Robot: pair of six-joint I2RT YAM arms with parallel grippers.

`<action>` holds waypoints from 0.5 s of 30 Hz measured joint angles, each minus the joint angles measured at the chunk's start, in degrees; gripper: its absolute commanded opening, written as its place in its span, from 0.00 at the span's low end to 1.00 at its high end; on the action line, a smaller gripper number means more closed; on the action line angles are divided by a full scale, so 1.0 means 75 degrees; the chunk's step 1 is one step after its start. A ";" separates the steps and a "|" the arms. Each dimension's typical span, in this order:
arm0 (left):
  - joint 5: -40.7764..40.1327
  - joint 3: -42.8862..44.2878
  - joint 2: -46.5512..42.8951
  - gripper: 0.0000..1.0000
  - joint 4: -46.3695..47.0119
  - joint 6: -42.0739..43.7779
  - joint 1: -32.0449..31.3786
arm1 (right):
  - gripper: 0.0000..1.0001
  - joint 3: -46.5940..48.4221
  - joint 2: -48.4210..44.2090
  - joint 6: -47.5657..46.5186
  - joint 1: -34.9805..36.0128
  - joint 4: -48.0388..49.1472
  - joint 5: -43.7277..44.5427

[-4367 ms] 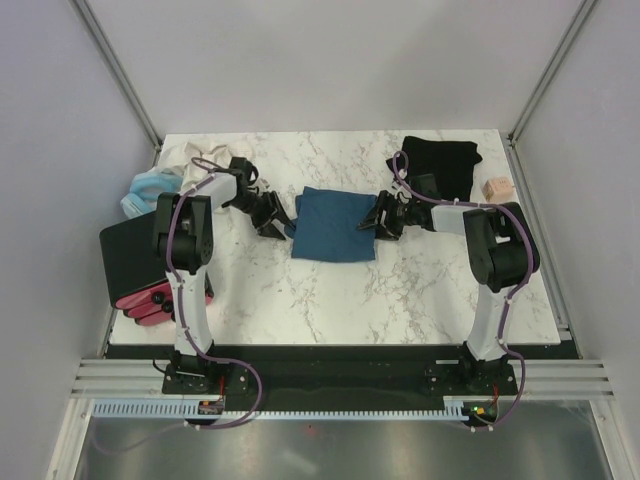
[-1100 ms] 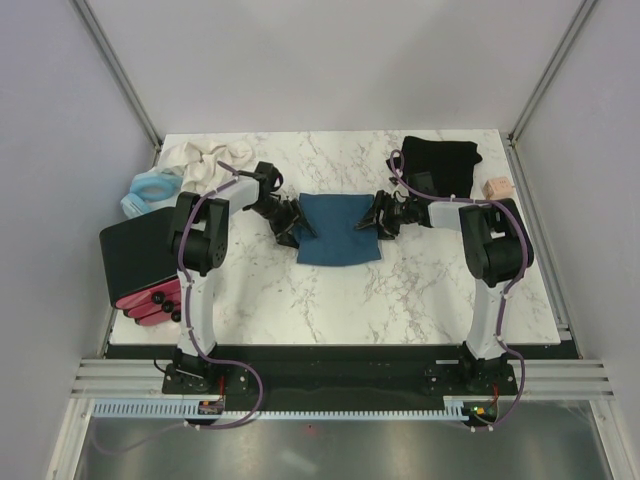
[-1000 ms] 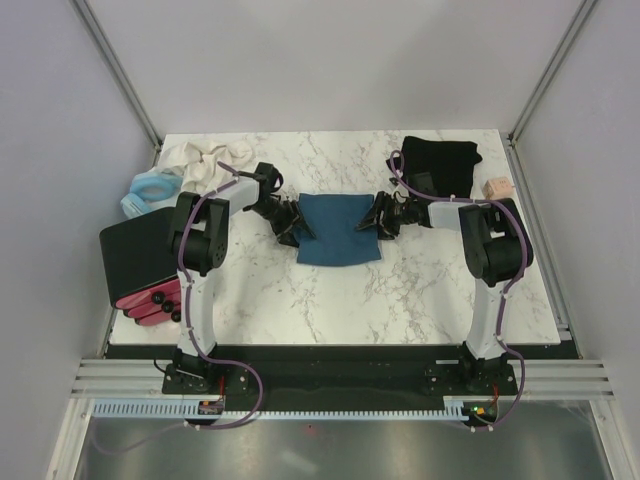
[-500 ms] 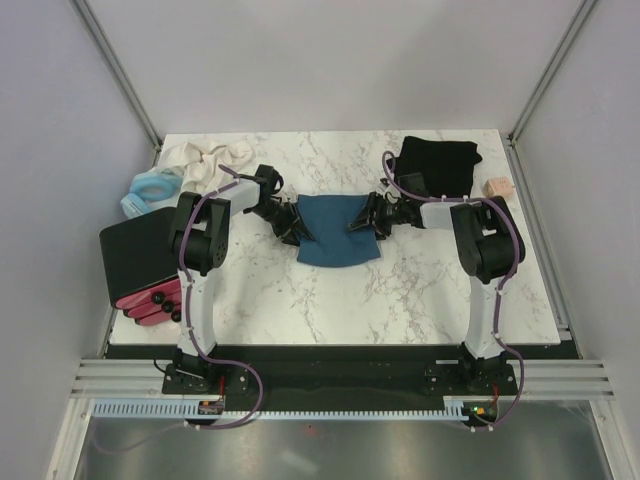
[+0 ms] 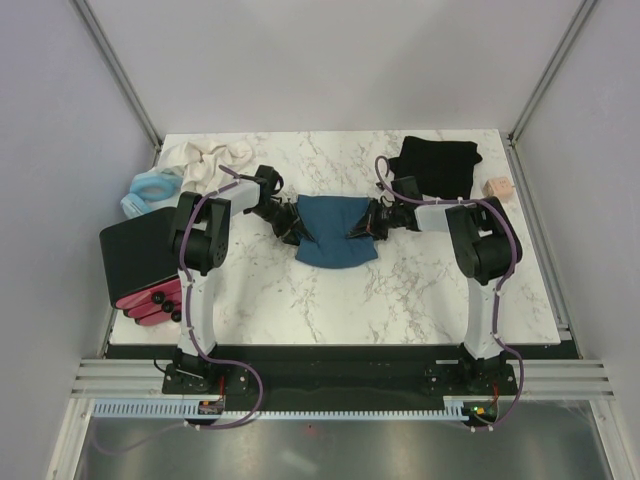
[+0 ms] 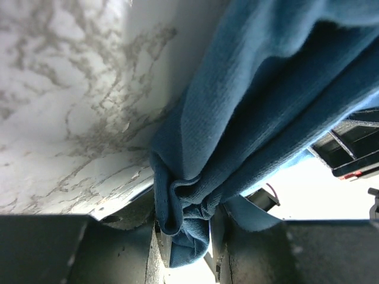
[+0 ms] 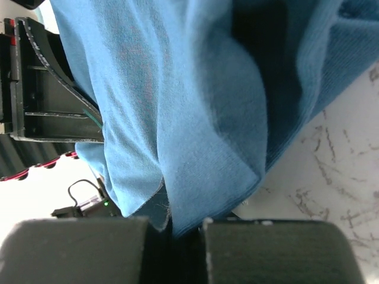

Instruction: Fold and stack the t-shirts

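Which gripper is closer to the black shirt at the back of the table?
Right. The right gripper, jaws shut on the right edge of the blue shirt, sits just left of and in front of the black shirt. The left gripper pinches the opposite edge, farther away.

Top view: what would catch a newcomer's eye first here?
The teal shirt in the middle of the table, pinched on its left edge by the left gripper and on its right edge by the right gripper. Next, the black shirt lying at the far right corner.
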 measured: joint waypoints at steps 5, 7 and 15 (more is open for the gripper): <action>0.0012 0.0000 -0.0003 0.49 0.0009 0.0003 0.0000 | 0.00 0.0332 -0.0047 -0.0385 0.0082 -0.0621 0.0329; 0.0082 0.0015 -0.0020 0.52 0.0044 0.0006 -0.0003 | 0.00 0.0627 -0.0029 -0.0632 0.0102 -0.1035 0.0527; -0.0539 -0.0023 -0.0367 0.57 0.0058 0.0122 -0.0050 | 0.00 0.2946 0.0490 -0.2110 0.0149 -0.3060 0.1513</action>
